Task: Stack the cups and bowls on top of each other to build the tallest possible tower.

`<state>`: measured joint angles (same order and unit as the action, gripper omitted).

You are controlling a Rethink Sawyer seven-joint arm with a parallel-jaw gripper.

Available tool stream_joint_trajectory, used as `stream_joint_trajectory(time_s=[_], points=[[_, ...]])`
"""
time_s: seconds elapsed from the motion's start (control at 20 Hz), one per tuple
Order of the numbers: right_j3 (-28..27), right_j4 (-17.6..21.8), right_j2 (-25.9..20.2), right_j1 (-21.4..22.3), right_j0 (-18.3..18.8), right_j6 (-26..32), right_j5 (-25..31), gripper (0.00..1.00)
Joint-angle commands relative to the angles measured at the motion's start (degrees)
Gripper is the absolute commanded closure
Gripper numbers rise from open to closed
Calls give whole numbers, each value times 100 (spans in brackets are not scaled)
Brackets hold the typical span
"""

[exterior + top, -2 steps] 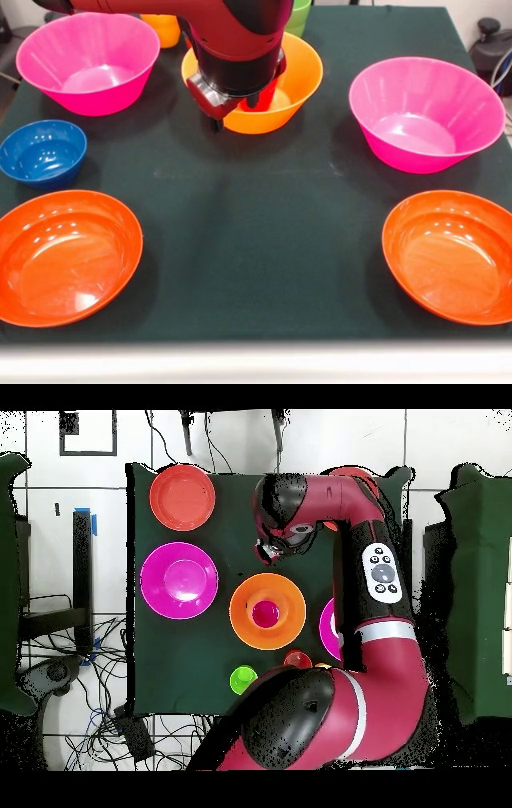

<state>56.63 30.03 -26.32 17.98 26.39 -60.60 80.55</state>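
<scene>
Tool (218,120) sits low at the front rim of the big orange bowl (296,88), hanging off my red and black arm (375,654). It is open in the front view; the overhead view shows only the top of the head.

Red cup (260,98) stands inside the orange bowl, partly hidden behind my wrist. From above it shows as a round reddish-pink disc near the bowl's centre. Nothing rests on it.

Pink bowls: one (88,60) at the far left of the front view, one (428,112) at the right, both upright on the dark desk (256,240). Overhead, the second one is mostly covered by my arm.

Small blue bowl (42,152) sits upright just in front of the left pink bowl, apart from it.

Two shallow red-orange bowls take the near corners in the front view, left (68,256) and right (452,256), both upright and well apart.

Orange cup (164,28) stands behind the left pink bowl, partly hidden by my arm. Green cup (299,16) stands behind the orange bowl at the desk's back edge.
</scene>
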Motion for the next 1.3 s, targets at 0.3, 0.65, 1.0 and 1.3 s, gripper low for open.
stream_joint_trajectory(time_s=[0.3,0.65,1.0,1.3], points=[[407,394,-370,-90,70,2070,-81,0],[627,410,-369,-60,128,1980,-281,0],[918,414,-414,53,235,1935,-371,0],[844,537,-469,-23,274,1955,-394,0]])
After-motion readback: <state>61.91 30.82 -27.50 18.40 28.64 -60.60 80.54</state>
